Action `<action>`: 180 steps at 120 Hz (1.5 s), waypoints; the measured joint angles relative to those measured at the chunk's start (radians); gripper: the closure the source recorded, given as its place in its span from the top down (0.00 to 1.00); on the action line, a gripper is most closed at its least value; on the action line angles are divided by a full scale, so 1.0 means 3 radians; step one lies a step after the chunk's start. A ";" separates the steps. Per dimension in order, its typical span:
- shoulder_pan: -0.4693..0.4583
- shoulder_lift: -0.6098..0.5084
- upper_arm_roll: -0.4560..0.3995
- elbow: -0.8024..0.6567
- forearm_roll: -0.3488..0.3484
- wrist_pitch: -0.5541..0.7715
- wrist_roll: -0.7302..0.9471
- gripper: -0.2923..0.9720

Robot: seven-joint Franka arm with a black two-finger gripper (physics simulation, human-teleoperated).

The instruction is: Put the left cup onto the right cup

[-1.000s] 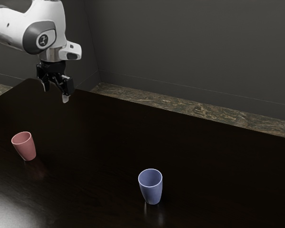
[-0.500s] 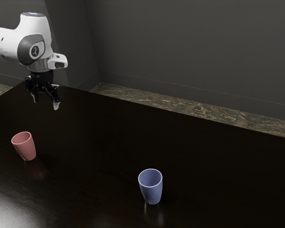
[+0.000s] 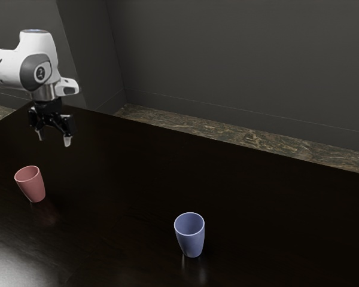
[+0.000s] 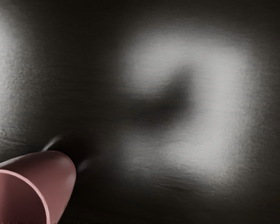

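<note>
A pink cup (image 3: 30, 183) stands upright on the dark table (image 3: 257, 197) at the exterior view's left. A blue cup (image 3: 189, 234) stands upright nearer the front, toward the exterior view's right. My gripper (image 3: 52, 138) hangs open in the air above the pink cup, slightly farther back, holding nothing. In the wrist view the pink cup (image 4: 30, 184) appears close under the hand, off to one side, with its rim and outer wall in sight.
A marble-patterned ledge (image 3: 239, 136) runs along the table's far edge below a dark wall. Glossy reflections lie on the table (image 4: 186, 93) under the hand.
My arm has swung toward the exterior view's left and lowered, bringing the open gripper from the back left to nearer the pink cup, still behind and above it. Both cups have stayed still.
</note>
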 joint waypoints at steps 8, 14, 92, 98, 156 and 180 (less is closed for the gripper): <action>0.0063 0.0041 0.0000 0.0000 -0.0022 0.0008 0.0002 0.77; 0.0110 0.0067 0.0000 0.0000 -0.0032 0.0015 0.0005 0.77; 0.0474 0.0472 0.0000 0.0010 -0.0163 0.0431 0.0451 0.77; 0.0480 0.0480 0.0000 0.0010 -0.0164 0.0456 0.0490 0.77; 0.0503 0.0280 0.0005 -0.0294 -0.0170 0.0539 0.0729 0.77; 0.0518 0.0179 0.0005 -0.0454 -0.0173 0.0545 0.0769 0.77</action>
